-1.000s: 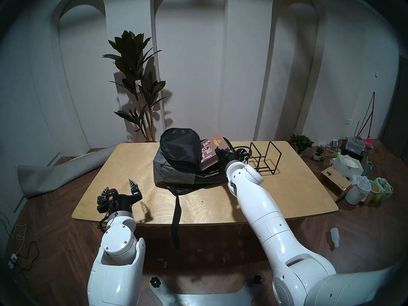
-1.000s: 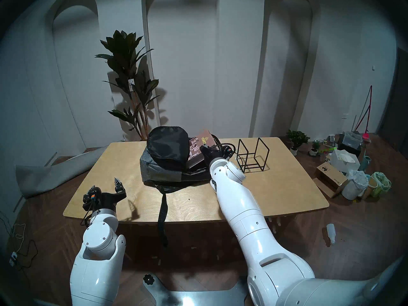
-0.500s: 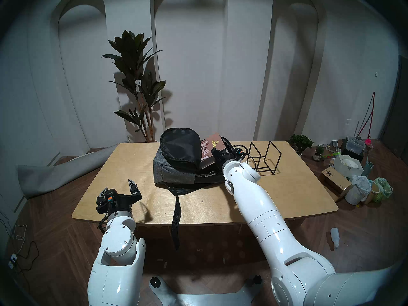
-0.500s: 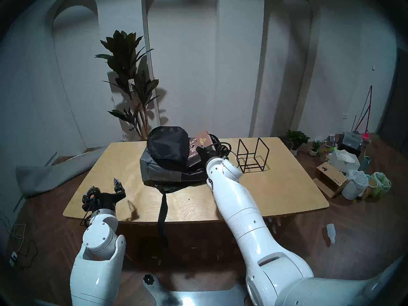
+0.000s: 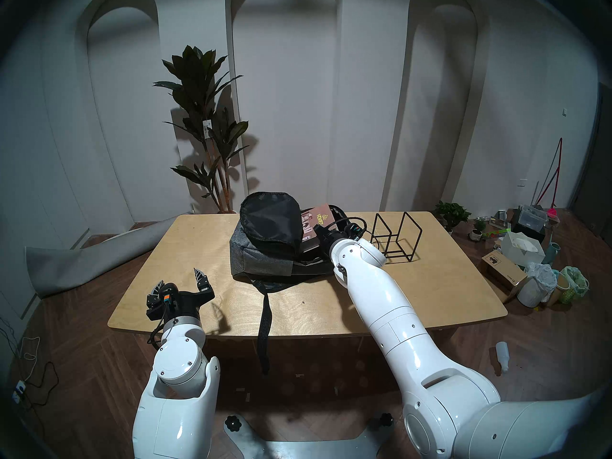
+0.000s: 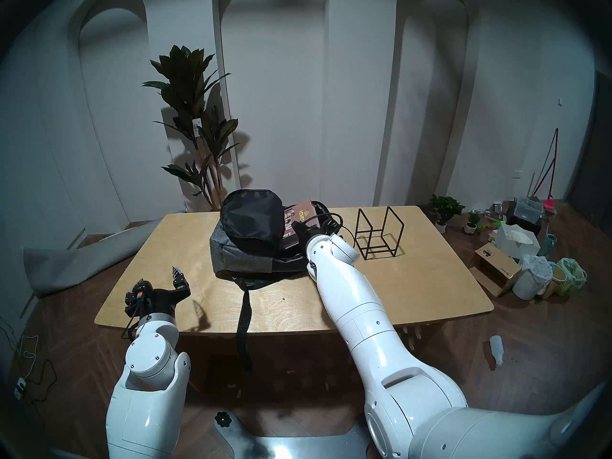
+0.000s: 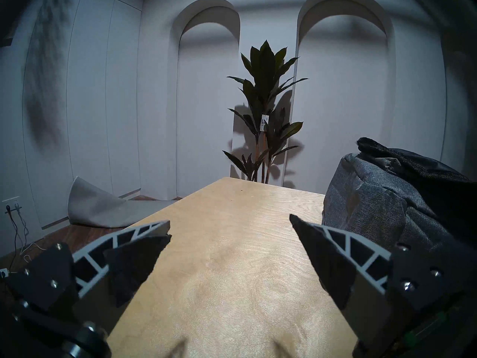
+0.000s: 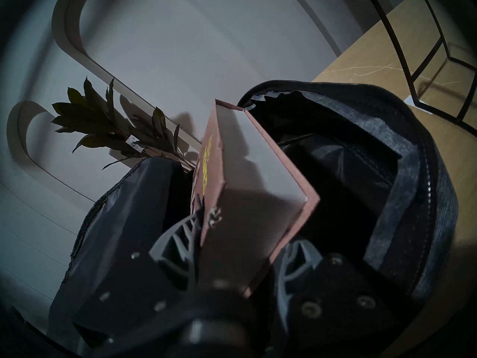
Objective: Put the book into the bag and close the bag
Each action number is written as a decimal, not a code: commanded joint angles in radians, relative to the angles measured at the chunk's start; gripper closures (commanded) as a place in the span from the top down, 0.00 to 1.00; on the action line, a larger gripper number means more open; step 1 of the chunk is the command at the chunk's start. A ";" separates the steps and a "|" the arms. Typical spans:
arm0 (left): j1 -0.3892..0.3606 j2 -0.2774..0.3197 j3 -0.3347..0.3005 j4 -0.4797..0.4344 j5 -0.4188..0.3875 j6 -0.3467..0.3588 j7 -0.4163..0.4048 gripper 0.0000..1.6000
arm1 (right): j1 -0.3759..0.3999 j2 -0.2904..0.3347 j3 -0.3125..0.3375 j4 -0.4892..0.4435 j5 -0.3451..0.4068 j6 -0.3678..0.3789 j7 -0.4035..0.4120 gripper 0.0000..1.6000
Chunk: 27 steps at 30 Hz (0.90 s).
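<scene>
The dark grey bag (image 5: 261, 259) (image 6: 245, 256) lies on the table with its black-lined flap (image 5: 270, 218) thrown up and its main pocket (image 8: 402, 169) unzipped. My right gripper (image 5: 319, 232) (image 8: 247, 231) is shut on the brown book (image 5: 316, 223) (image 6: 298, 218) (image 8: 255, 174), one finger on each cover. The book is tilted, its left part under the flap, over the open pocket. My left gripper (image 5: 178, 277) (image 7: 229, 220) hovers open and empty over the table's front left, left of the bag (image 7: 374, 194).
A black wire-frame stand (image 5: 395, 236) (image 8: 438, 52) stands on the table (image 5: 364, 292) just right of my right wrist. A long black strap (image 5: 265, 322) hangs over the front edge. A tall plant (image 5: 205, 117) stands behind the table; boxes and clutter (image 5: 523, 269) lie on the floor at right.
My right gripper has carried the book leftward and lower, further under the flap into the bag's mouth, and the book now lies flatter. The left arm has barely moved.
</scene>
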 commanded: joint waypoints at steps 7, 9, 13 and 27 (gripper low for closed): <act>-0.008 0.002 0.011 -0.028 0.011 -0.004 0.004 1.00 | 0.029 0.008 -0.002 -0.067 0.025 0.076 -0.026 1.00; -0.008 0.001 0.015 -0.027 0.012 -0.004 0.004 1.00 | 0.028 0.011 -0.005 -0.077 0.021 0.078 -0.036 1.00; -0.003 -0.001 0.025 -0.031 0.014 -0.004 0.006 1.00 | 0.021 0.013 -0.001 -0.106 0.032 0.092 -0.046 1.00; 0.001 -0.002 0.040 -0.037 0.019 -0.005 0.014 1.00 | 0.083 0.014 -0.006 -0.211 0.050 0.325 -0.297 1.00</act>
